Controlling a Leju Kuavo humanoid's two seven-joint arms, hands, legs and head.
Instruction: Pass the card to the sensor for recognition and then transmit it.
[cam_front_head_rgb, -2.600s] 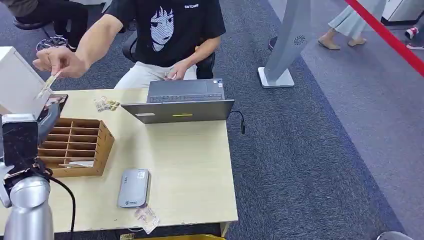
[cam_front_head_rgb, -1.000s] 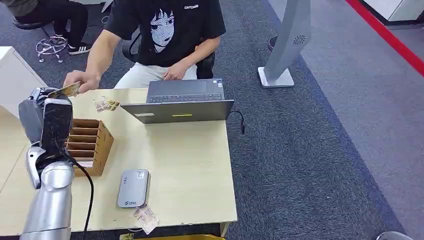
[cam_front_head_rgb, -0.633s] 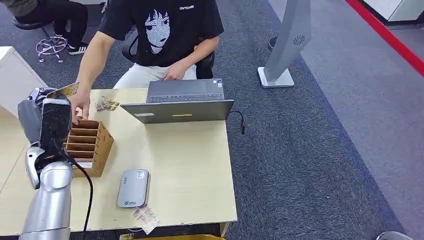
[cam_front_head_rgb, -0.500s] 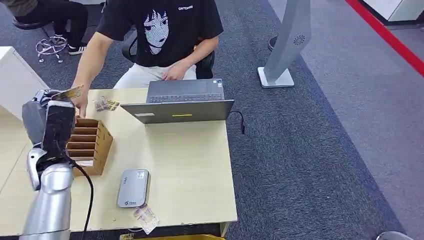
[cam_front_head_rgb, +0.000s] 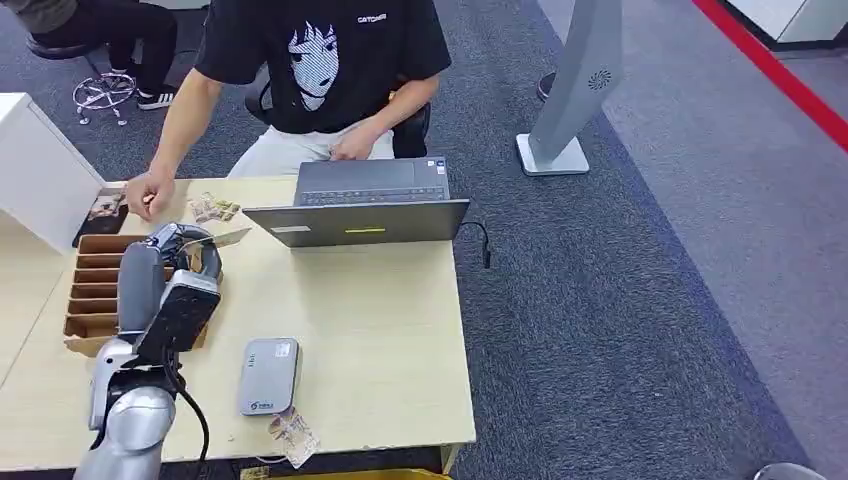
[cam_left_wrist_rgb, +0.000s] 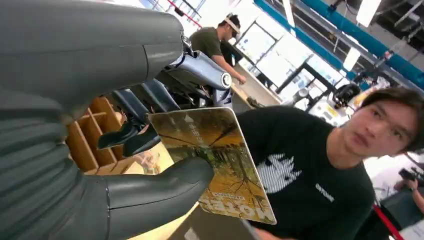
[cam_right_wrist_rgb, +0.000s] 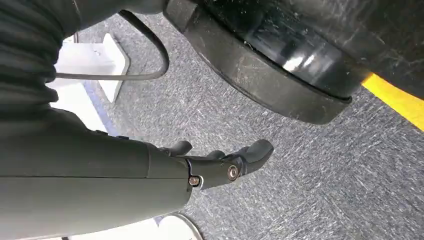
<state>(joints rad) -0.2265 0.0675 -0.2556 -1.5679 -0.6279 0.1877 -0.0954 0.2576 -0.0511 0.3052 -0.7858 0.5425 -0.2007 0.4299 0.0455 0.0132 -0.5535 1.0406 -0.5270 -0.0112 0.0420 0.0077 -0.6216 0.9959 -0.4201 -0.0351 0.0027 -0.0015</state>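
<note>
**Left hand holds the card above the desk**

The thumb and dark fingers (cam_left_wrist_rgb: 131, 136) of the left hand (cam_front_head_rgb: 185, 252) are closed on a card (cam_left_wrist_rgb: 215, 162), a yellow-brown printed one pinched by one edge, most of it sticking out free past the grip. In the head view the card (cam_front_head_rgb: 226, 238) juts from the hand toward the laptop (cam_front_head_rgb: 362, 205), held up off the desk (cam_front_head_rgb: 380, 330). The hand is raised above the near corner of a wooden slotted box (cam_front_head_rgb: 95, 290), whose compartments sit just to its left.

The right hand (cam_right_wrist_rgb: 220, 167) hangs over grey carpet, its fingers loosely curled with nothing in them.

Nearer the robot, a grey flat sensor device (cam_front_head_rgb: 268, 375) lies flat on the desk, well apart from the held card. A small packet (cam_front_head_rgb: 293, 436) lies at the desk's front edge just beside it. A few more cards (cam_front_head_rgb: 213, 209) lie loose on the far side, near a person's hand (cam_front_head_rgb: 149, 193) resting on the desk. That person (cam_front_head_rgb: 320, 70) sits behind the laptop in a black printed shirt. A white box (cam_front_head_rgb: 38, 170) stands at the desk's far left corner.
</note>
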